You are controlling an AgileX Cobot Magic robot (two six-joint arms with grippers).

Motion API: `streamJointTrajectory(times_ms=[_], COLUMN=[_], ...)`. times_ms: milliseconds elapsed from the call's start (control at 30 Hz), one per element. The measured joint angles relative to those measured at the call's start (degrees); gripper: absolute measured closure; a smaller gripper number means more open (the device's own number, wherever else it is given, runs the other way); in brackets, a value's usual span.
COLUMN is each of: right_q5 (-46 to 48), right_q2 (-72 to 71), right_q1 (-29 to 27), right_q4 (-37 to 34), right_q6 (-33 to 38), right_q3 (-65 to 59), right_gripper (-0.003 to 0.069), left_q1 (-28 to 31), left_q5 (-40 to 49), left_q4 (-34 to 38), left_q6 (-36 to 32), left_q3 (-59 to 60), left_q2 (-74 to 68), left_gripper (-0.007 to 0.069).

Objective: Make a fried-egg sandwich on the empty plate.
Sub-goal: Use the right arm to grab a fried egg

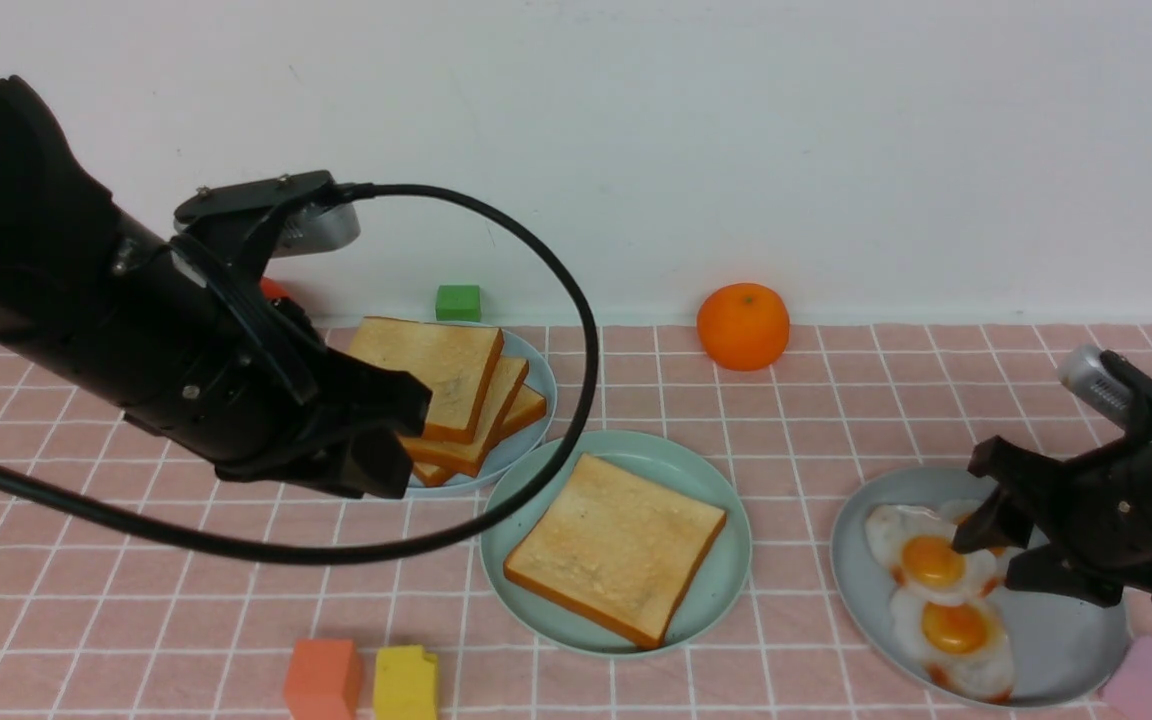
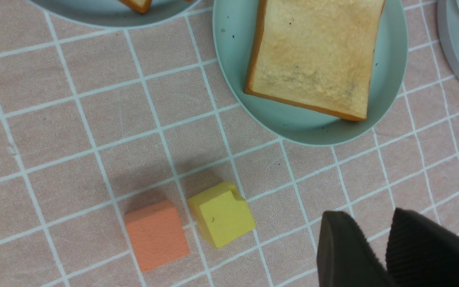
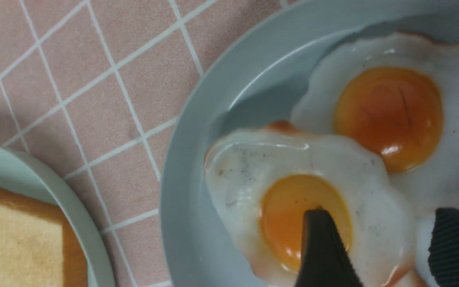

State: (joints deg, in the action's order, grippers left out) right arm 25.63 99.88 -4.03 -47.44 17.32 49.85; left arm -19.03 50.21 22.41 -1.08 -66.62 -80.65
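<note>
Front view: one toast (image 1: 616, 545) is laid flat on the mint plate (image 1: 731, 590), mid-table. Egg and top slice are not yet placed, so the sandwich is judged about a third built. The right gripper (image 1: 984, 560) is seen spread open, low over the egg (image 1: 921, 562) on the grey plate (image 1: 1066, 650); nothing is gripped. The left gripper (image 1: 406, 440) hangs in front of the toast pile (image 1: 441, 385) and hides the pile's near edge. A further egg is partly hidden behind the right fingers.

Left wrist view: the left fingers (image 2: 345, 255) are narrowly parted and empty, above bare cloth near the yellow block (image 2: 221, 215) and orange block (image 2: 155, 235). The toast is judged light, fairly stiff and matte, best pinched across opposite crust edges. The pile and grey plate are cut off at the frame edge.

Right wrist view: one finger (image 3: 321, 251) is over the yolk and the other is beyond the white's rim. The egg is judged light, thin, floppy and glossy, so slip is likely. It overlaps a neighbour egg (image 3: 389, 115). A pinch on the free white rim, away from the overlap, is advised, or two may be lifted. Whether the finger touches the yolk cannot be told.
</note>
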Motion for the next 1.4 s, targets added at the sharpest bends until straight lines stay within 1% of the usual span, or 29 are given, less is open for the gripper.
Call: streamJointTrajectory(times_ms=[200,267,333,367,433,467,533,567,633,967,1067,1200,1333,1400], right_q5=[-0.15,-0.22,-0.43,-0.56,-0.91,-0.91,-0.91,-0.98,-1.02,0.87,1.84,3.71,6.61,6.87], right_q2=[1.16,1.36,1.55,1.64,1.81,1.96,2.16,2.21,2.21,1.07,-2.18,-4.17,-3.98,-2.96], right_q1=[-0.16,-0.22,-0.28,-0.28,-0.28,-0.28,-0.28,-0.28,-0.28,-2.60,-2.74,-2.74,-2.74,-2.92], right_q4=[-1.57,-2.28,-2.99,-3.14,-3.74,-3.97,-4.23,-4.29,-4.47,-4.42,-4.28,-4.18,-2.98,-2.92], right_q6=[0.00,0.00,0.00,0.00,0.00,0.00,0.07,0.16,0.21,1.22,2.95,3.31,0.34,-1.32], right_q3=[0.11,0.22,0.22,0.22,0.22,0.22,0.22,0.22,0.22,0.06,0.06,0.06,0.06,0.06], right_gripper=[0.0271,0.0299,0.0357,0.0372,0.0494,0.0541,0.0596,0.0646,0.0664,0.0664,0.0664,0.0664,0.0630,0.0578], left_q1=[0.00,0.00,0.00,0.00,0.00,0.00,0.00,0.00,0.00,0.00,0.00,0.00,0.00,0.00], left_q5=[0.05,0.05,0.05,0.05,0.05,0.10,0.09,0.15,0.15,0.21,0.21,0.21,0.21,0.21], left_q4=[0.00,0.00,0.00,0.00,0.00,0.00,0.00,0.00,0.00,0.00,0.00,0.00,0.00,0.00], left_q6=[0.00,0.02,0.02,0.02,0.02,0.02,0.02,0.02,0.02,0.02,0.02,0.02,0.02,0.02], left_q3=[0.00,0.00,0.05,0.05,0.05,0.05,0.05,0.05,0.05,0.05,0.05,0.05,0.05,0.05], left_q2=[0.00,0.00,0.00,0.00,0.00,0.00,0.00,0.00,0.00,0.00,0.00,-0.06,-0.11,-0.11], left_gripper=[0.0402,0.0402,0.0402,0.0402,0.0401,0.0400,0.0397,0.0395,0.0392,0.0388,0.0388,0.0388,0.0386,0.0385])
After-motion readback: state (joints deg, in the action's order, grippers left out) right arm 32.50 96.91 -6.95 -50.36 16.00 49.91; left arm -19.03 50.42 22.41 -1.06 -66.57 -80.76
